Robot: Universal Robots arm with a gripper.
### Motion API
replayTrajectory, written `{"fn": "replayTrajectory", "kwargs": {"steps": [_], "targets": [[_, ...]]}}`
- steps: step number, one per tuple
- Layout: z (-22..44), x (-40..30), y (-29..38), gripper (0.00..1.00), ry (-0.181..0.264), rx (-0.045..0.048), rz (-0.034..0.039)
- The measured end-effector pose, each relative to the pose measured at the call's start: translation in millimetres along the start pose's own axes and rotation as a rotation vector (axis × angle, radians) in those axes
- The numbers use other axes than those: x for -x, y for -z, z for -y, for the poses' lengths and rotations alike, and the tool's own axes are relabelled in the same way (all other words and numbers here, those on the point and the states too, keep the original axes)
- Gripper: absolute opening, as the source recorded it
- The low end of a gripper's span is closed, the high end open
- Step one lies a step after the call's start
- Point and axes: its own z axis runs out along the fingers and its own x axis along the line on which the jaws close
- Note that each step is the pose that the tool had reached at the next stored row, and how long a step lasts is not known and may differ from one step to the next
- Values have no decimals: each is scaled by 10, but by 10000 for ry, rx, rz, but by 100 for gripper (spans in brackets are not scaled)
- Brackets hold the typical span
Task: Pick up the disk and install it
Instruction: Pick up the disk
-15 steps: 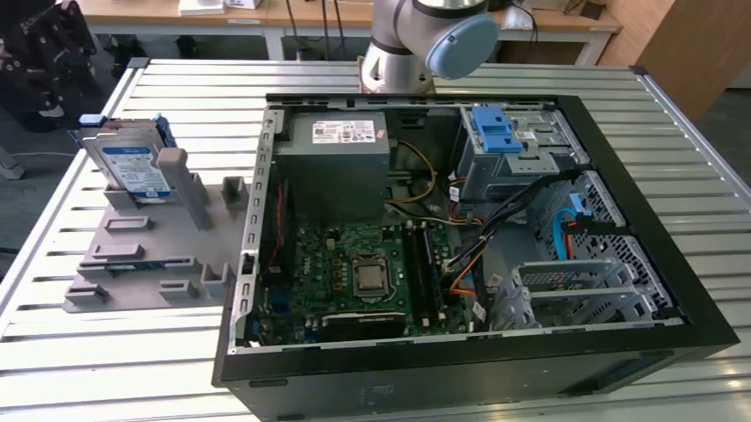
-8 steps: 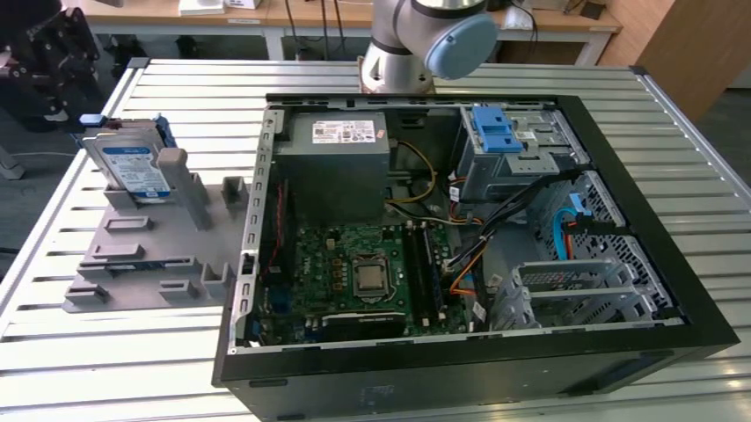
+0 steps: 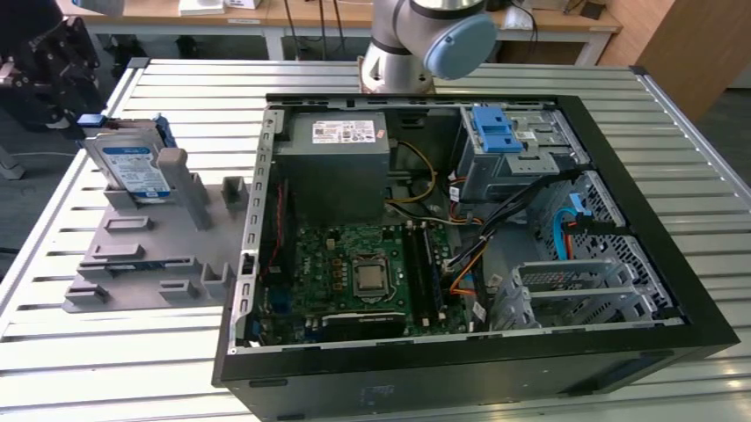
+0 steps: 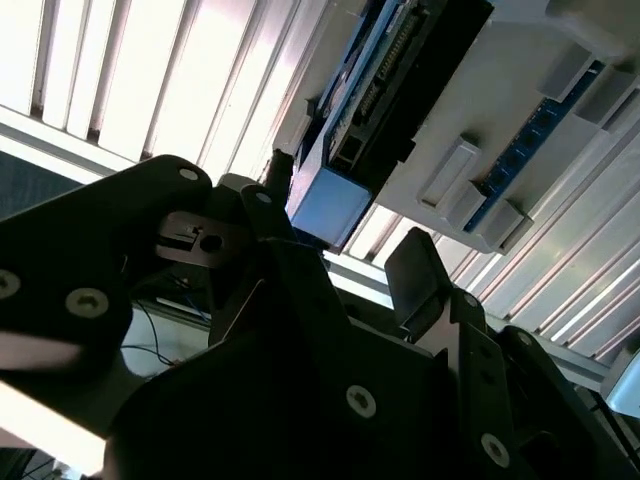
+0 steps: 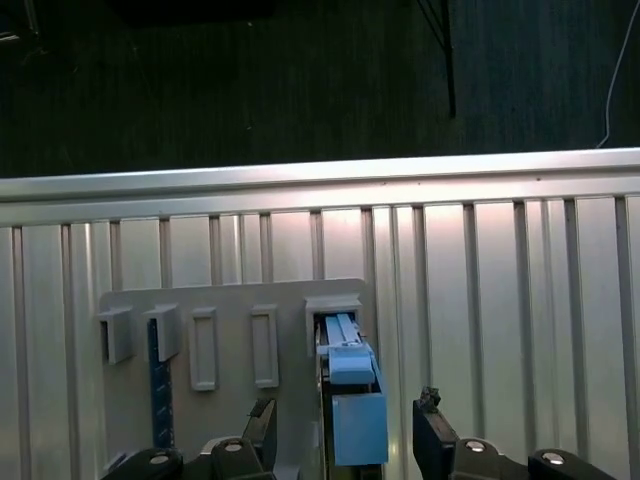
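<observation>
The disk (image 3: 129, 169) stands on edge in a grey holder (image 3: 141, 255) on the table, at the exterior view's left. It is silver-grey with a white-and-blue label and blue side rails. My black gripper (image 3: 73, 112) hovers at the disk's far upper end. In the first wrist view the disk's blue-railed edge (image 5: 350, 400) lies between my two fingers (image 5: 432, 440), with a gap on each side. The second wrist view shows the disk's blue end (image 4: 328, 205) close ahead of my open gripper (image 4: 345, 235). Nothing is gripped.
An open black computer case (image 3: 610, 220) lies at the exterior view's right, holding a grey power-supply box (image 3: 340, 154), a green motherboard (image 3: 364, 272), a blue latch (image 3: 495, 132) and a metal drive cage (image 3: 575, 294). The arm's base (image 3: 417, 44) stands behind it. The table edge (image 5: 320, 180) runs beyond the holder.
</observation>
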Motion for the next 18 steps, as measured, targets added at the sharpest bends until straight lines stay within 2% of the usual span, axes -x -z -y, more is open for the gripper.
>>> {"fn": "replayTrajectory", "kwargs": {"steps": [4, 7, 8, 13, 18], "targets": [[-17, 17, -65, 64, -1, 3, 0], [-18, 17, -70, 63, 1, 5, -1], [-18, 18, -70, 56, 0, 6, -1], [-15, 22, -85, 56, 23, 3, -3], [-8, 22, -135, 56, 107, 2, -8]]}}
